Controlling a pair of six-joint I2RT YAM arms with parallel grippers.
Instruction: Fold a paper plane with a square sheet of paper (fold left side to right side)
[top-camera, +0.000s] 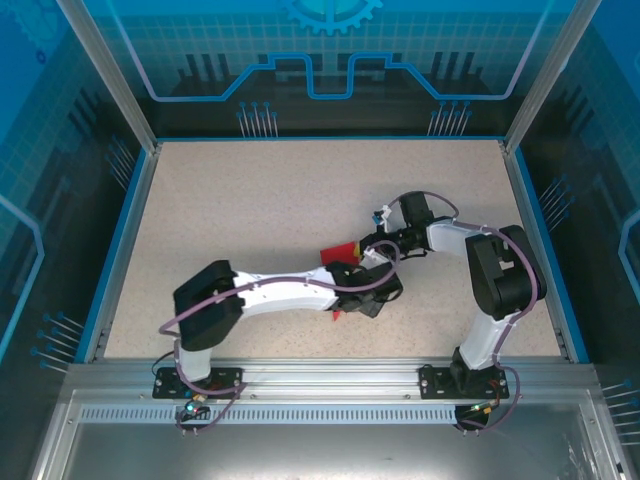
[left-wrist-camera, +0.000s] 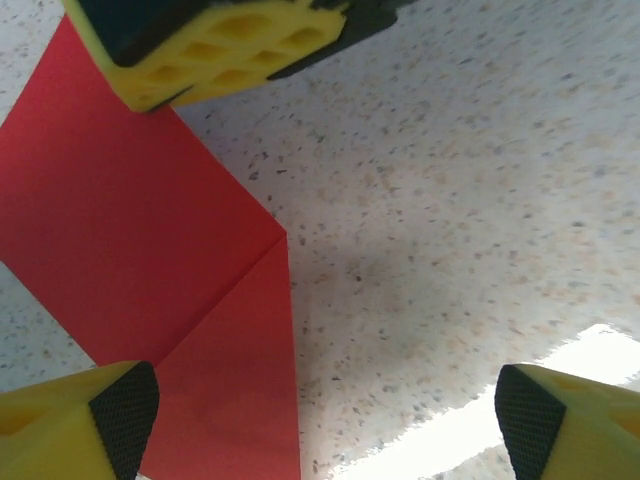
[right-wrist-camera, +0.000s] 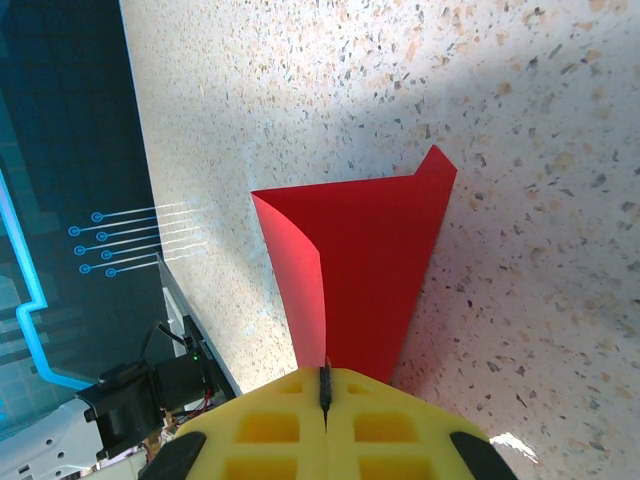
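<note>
the right gripper is pinching the red sheet of paper, its yellow pads pressed together on one edge. in its wrist view the sheet is rising out of the closed pads as a curling flap, with one side bending over and the far corner pointing away across the speckled table. that hold is probably there so the pinched side can be carried across to the opposite side for the left-to-right fold. the left gripper is hovering low over the table with its fingers spread wide and nothing between them. the finger at the lower left of that view is overlapping the near part of the sheet, where a crease line is running across the red surface. the right gripper's pads are showing at the top, by the sheet's far edge. the open hand is likely waiting there to press down or steady the paper, so that it is not sliding while the other side is being lifted. from above, the two grippers are meeting close together near the middle of the table. the sheet is lying mostly hidden beneath them, with red peeking out just to their left and a small bit below the left wrist. the fold looks underway, not yet flattened.
</note>
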